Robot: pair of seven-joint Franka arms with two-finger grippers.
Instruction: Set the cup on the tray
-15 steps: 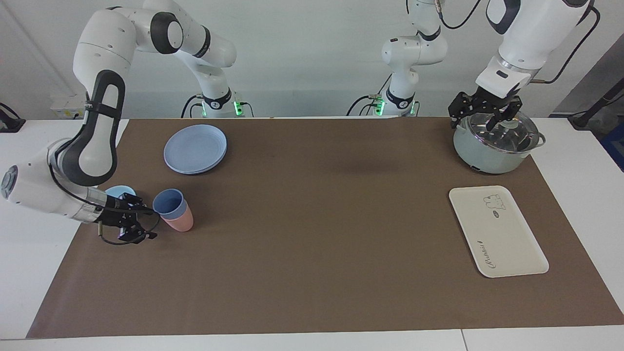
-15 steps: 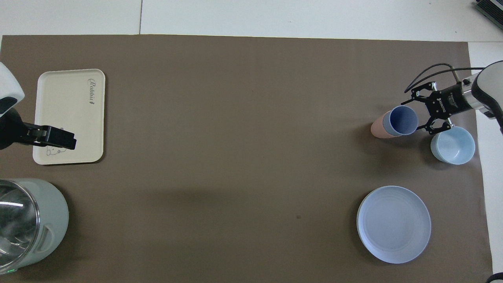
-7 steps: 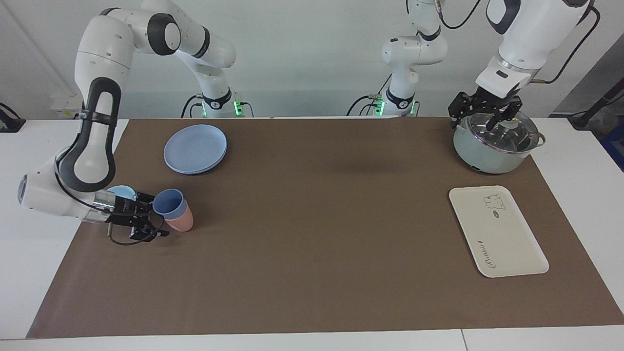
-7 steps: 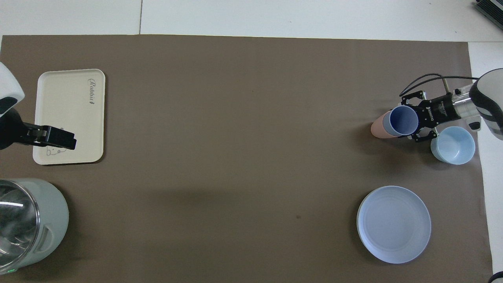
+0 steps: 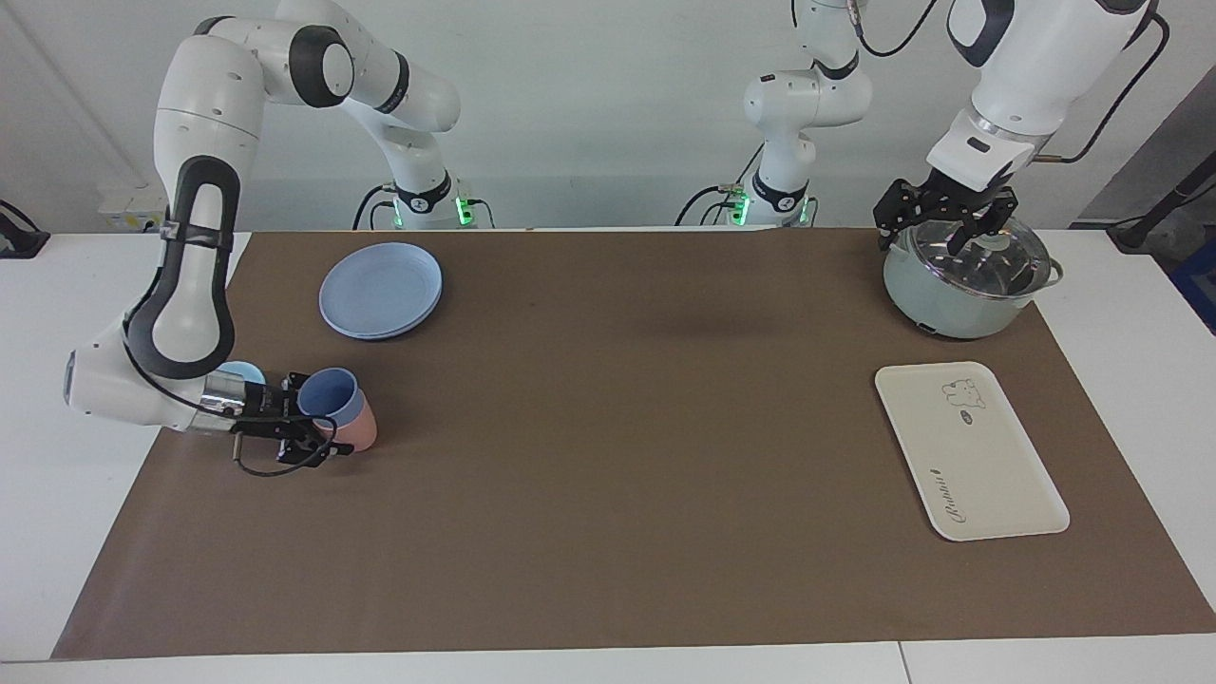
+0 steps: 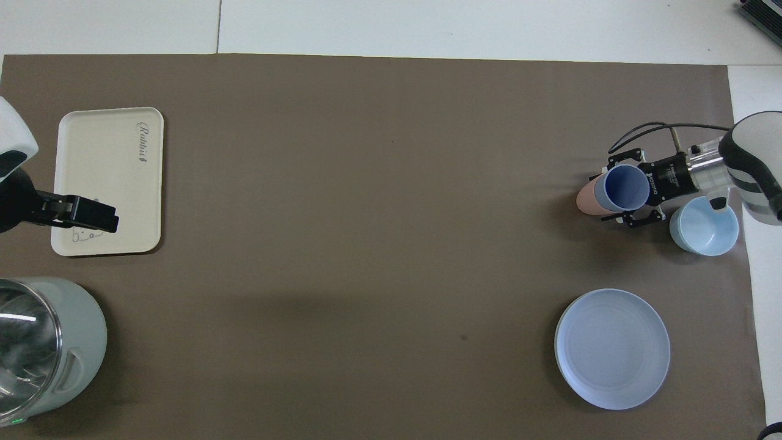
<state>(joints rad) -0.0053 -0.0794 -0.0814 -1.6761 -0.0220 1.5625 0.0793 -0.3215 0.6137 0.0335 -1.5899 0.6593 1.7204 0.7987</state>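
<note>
Brown tabletop [image 5: 608, 475]: right end effector [image 5: 318, 421] spread around the cup [image 5: 332, 397]; next, pinch and carry to the tray [image 5: 1007, 494]. Left end effector [image 5: 945, 211] waits above the tray, state unclear.

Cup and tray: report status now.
Right gripper at the cup, jaws open around it. Cup nested in the pink cup, not on the tray. Left gripper waits over the tray.

Brown tabletop [image 5: 617, 456] bare between cup [image 5: 332, 397] and tray [image 5: 969, 451]. Pink cup [image 5: 356, 432] touches the cup; bowl [image 6: 704, 226] just beside; pot [image 5: 964, 280] near the tray.
</note>
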